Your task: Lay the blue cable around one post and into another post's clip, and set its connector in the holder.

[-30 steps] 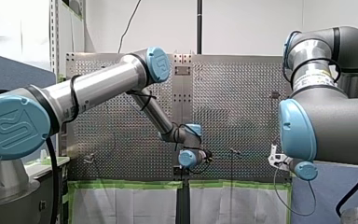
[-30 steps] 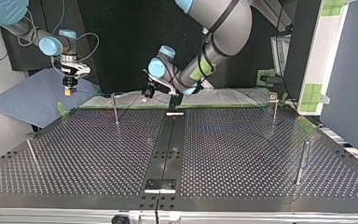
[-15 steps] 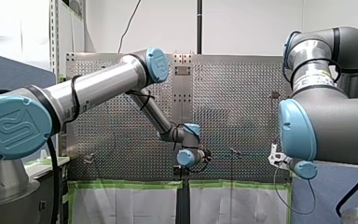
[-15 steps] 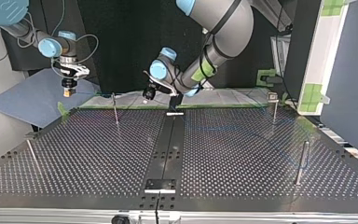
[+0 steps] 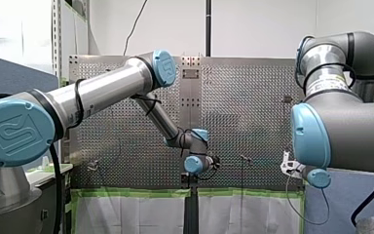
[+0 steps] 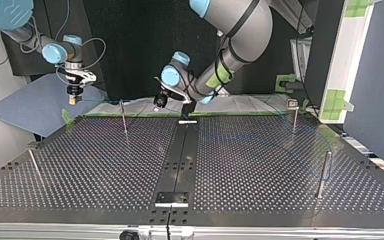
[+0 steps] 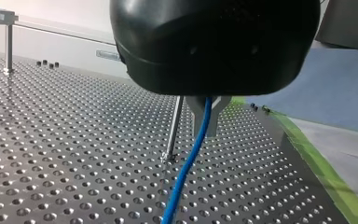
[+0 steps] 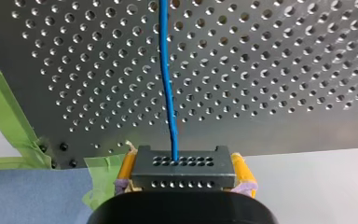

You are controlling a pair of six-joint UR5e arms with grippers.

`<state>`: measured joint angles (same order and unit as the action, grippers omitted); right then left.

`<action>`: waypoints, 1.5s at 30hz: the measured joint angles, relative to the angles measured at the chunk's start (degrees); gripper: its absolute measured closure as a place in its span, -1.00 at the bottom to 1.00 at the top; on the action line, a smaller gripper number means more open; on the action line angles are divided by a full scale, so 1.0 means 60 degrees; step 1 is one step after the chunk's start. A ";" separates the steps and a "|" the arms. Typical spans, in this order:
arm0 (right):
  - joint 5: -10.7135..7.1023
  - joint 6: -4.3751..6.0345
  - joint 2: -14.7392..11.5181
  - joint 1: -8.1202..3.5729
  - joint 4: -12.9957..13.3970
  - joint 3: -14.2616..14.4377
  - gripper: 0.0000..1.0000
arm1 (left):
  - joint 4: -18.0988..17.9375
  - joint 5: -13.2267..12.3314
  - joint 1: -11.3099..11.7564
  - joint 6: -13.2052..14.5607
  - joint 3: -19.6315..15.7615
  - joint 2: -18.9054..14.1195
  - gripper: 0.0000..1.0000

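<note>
Blue cable (image 7: 182, 177) is hanging pinched in my left gripper (image 7: 206, 116), right gripper (image 8: 184, 171) is clamping its connector (image 8: 182, 161). Looks like wrapping, clipping and seating are all pending.

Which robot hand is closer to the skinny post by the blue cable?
My left. My left hand hangs close beside the post, over the table, gripping the blue cable. My right hand is farther off, past the table's edge, above the blue mat.
</note>
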<state>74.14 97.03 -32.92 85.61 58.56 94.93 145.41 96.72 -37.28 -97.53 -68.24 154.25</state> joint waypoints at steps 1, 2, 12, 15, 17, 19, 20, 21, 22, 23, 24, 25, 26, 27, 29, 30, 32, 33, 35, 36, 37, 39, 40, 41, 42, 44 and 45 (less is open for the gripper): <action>0.0002 -0.0003 0.0015 0.0002 -0.0028 -0.0039 1.00 | -0.0002 -0.0002 0.0009 -0.0029 0.0008 0.0002 0.99; 0.0004 -0.0005 0.0028 0.0006 -0.0060 -0.0076 1.00 | -0.0003 -0.0007 0.0016 -0.0058 0.0016 0.0002 0.99; 0.0009 -0.0010 0.0070 0.0021 -0.0342 -0.0434 1.00 | 0.0450 -0.0047 0.0044 -0.0084 0.0544 0.0452 0.99; 0.0006 -0.0011 0.0074 0.0018 -0.0369 -0.0502 1.00 | 0.0606 -0.0047 0.0053 -0.0089 0.0790 0.0501 0.99; 0.0007 -0.0012 0.0080 0.0019 -0.0388 -0.0540 1.00 | 0.0752 -0.0047 0.0068 -0.0091 0.0958 0.0508 0.99; 0.0007 -0.0011 0.0081 0.0020 -0.0409 -0.0576 1.00 | 0.0883 -0.0051 0.0085 -0.0092 0.1088 0.0509 0.99; 0.0007 -0.0012 0.0082 0.0020 -0.0415 -0.0590 1.00 | 0.0928 -0.0053 0.0092 -0.0092 0.1134 0.0509 0.99; 0.0006 -0.0011 0.0083 0.0020 -0.0421 -0.0609 1.00 | 0.0965 -0.0054 0.0099 -0.0092 0.1173 0.0507 0.99; 0.0005 -0.0011 0.0084 0.0021 -0.0430 -0.0626 1.00 | 0.1000 -0.0056 0.0105 -0.0093 0.1213 0.0508 0.99; 0.0003 -0.0011 0.0085 0.0021 -0.0443 -0.0644 1.00 | 0.1020 -0.0057 0.0109 -0.0093 0.1234 0.0509 0.99; 0.0000 -0.0011 0.0085 0.0022 -0.0468 -0.0676 1.00 | 0.1034 -0.0058 0.0115 -0.0093 0.1250 0.0507 0.99; -0.0002 -0.0011 0.0085 0.0023 -0.0497 -0.0705 1.00 | 0.1046 -0.0058 0.0125 -0.0093 0.1267 0.0507 0.99; -0.0003 -0.0010 0.0086 0.0024 -0.0529 -0.0738 1.00 | 0.1052 -0.0059 0.0132 -0.0094 0.1277 0.0508 0.99; -0.0004 -0.0011 0.0086 0.0023 -0.0572 -0.0781 1.00 | 0.1056 -0.0058 0.0141 -0.0096 0.1287 0.0510 0.99; -0.0005 -0.0011 0.0090 0.0019 -0.0631 -0.0845 1.00 | 0.1062 -0.0066 0.0167 -0.0101 0.1305 0.0507 0.99; -0.0005 -0.0012 0.0095 0.0017 -0.0669 -0.0889 1.00 | 0.1070 -0.0071 0.0178 -0.0103 0.1315 0.0506 0.99; -0.0006 -0.0011 0.0098 0.0018 -0.0726 -0.0962 1.00 | 0.1104 -0.0081 0.0202 -0.0105 0.1343 0.0507 0.99; -0.0006 -0.0011 0.0098 0.0020 -0.0763 -0.1011 1.00 | 0.1119 -0.0086 0.0213 -0.0106 0.1354 0.0507 0.99; -0.0005 -0.0012 0.0099 0.0022 -0.0830 -0.1091 1.00 | 0.1153 -0.0104 0.0235 -0.0107 0.1378 0.0507 0.99; -0.0005 -0.0012 0.0100 0.0023 -0.0872 -0.1143 1.00 | 0.1166 -0.0111 0.0243 -0.0107 0.1386 0.0508 0.99; -0.0005 -0.0012 0.0100 0.0025 -0.0901 -0.1181 1.00 | 0.1183 -0.0118 0.0252 -0.0107 0.1395 0.0507 0.99; -0.0006 -0.0015 0.0100 0.0031 -0.0964 -0.1272 1.00 | 0.1200 -0.0123 0.0265 -0.0107 0.1406 0.0508 0.99; -0.0005 -0.0020 0.0103 0.0031 -0.0992 -0.1308 1.00 | 0.1210 -0.0125 0.0273 -0.0107 0.1409 0.0508 0.99; -0.0006 -0.0024 0.0107 0.0030 -0.1017 -0.1340 1.00 | 0.1217 -0.0127 0.0279 -0.0107 0.1411 0.0508 0.99; -0.0006 -0.0030 0.0107 0.0032 -0.1041 -0.1377 1.00 | 0.1227 -0.0129 0.0285 -0.0107 0.1412 0.0510 0.99; -0.0006 -0.0035 0.0111 0.0033 -0.1064 -0.1430 1.00 | 0.1242 -0.0130 0.0299 -0.0107 0.1413 0.0511 0.99; -0.0006 -0.0037 0.0112 0.0033 -0.1079 -0.1470 1.00 | 0.1250 -0.0131 0.0307 -0.0107 0.1413 0.0509 0.99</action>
<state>74.10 96.81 -32.25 85.81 52.08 86.11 152.91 95.93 -35.43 -98.17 -59.76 157.30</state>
